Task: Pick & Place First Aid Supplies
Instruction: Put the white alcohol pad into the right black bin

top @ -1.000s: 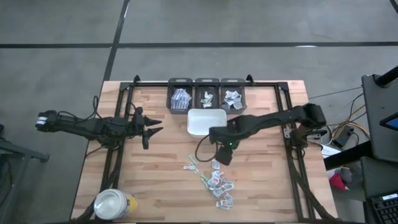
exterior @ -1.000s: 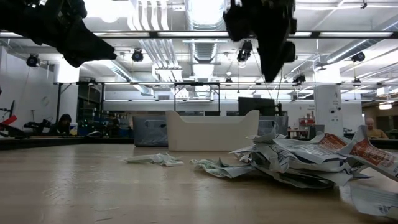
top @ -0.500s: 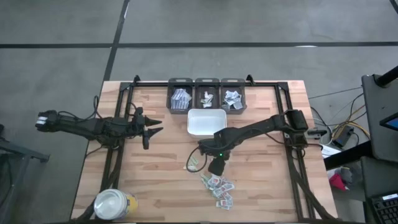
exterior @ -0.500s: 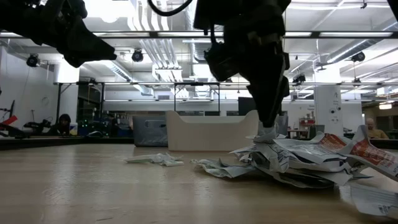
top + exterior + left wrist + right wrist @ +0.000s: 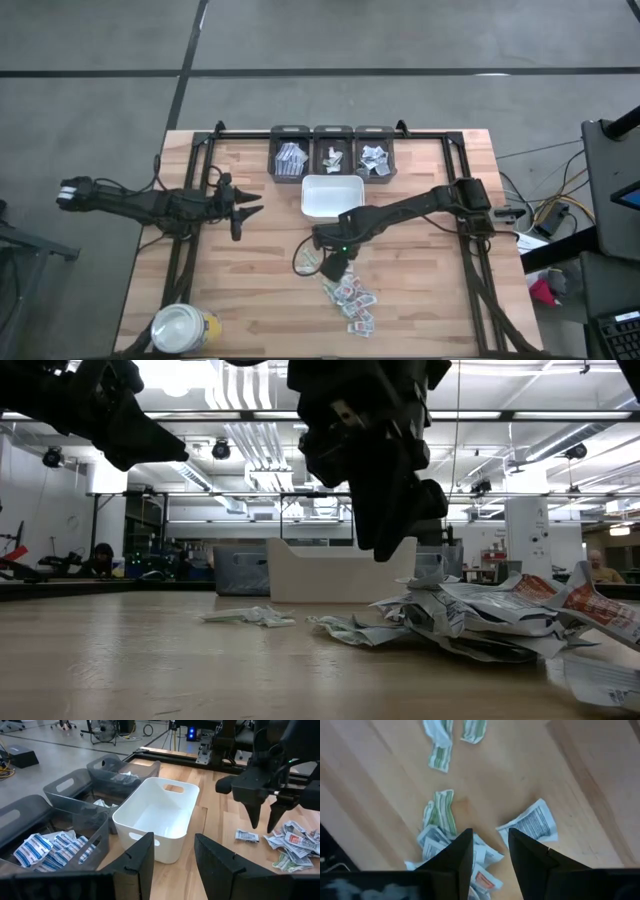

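We see crumpled flat paper packets (image 5: 347,297), white with green and red print, heaped near the middle of the slatted wooden worktop (image 5: 260,290). The right gripper (image 5: 330,268) hangs over them, fingers slightly parted, empty. The left gripper (image 5: 250,203) waits open, empty. One smooth white tray (image 5: 332,197) fronts three grey bins (image 5: 332,152).

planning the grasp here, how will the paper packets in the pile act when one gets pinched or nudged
The packets look crumpled and thin, so one would probably flop and bend when lifted. They seem light and would likely slide on the wooden table if pushed. Because they overlap, the right hand may drag neighbours along.
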`<state>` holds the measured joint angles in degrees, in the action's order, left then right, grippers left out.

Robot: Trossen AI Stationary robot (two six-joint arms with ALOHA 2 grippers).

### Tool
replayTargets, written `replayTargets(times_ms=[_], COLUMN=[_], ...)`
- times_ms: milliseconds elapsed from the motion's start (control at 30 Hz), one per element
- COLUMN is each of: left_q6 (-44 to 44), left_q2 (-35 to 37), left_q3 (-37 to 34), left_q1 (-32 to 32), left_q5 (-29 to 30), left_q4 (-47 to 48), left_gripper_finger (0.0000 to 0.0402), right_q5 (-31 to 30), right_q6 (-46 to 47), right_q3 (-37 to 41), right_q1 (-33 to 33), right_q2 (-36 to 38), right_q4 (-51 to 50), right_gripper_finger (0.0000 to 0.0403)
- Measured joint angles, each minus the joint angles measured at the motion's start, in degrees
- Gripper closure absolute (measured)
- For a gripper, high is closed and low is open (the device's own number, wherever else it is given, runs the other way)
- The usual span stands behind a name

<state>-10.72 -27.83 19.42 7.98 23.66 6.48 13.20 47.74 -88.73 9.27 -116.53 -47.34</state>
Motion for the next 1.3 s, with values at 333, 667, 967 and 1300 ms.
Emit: replayTargets(times_ms=[333, 667, 967, 1300], left_q6=[0.0, 0.0, 0.0, 0.0], left_q2=[-0.5, -0.6, -0.6, -0.6], left_q3=[0.0, 0.0, 0.0, 0.0], left_q1=[0.0, 0.0, 0.0, 0.0], left_q5=[0.0, 0.0, 0.0, 0.0], left_q4=[0.0, 0.0, 0.0, 0.0], left_gripper_finger=[0.0266, 0.0266, 0.0266, 0.0266], right_q5=[-1.4, -2.7, -2.8, -2.7], right_q6=[5.2, 6.7, 7.2, 7.8], right_q3=[0.5, 1.2, 3.2, 4.4], right_q1=[0.0, 0.1, 0.1, 0.1], right_q2=[0.0, 0.0, 0.0, 0.0], right_q4=[0.1, 0.1, 0.2, 3.8], right_gripper_finger=[0.0291, 0.0291, 0.0295, 0.0297])
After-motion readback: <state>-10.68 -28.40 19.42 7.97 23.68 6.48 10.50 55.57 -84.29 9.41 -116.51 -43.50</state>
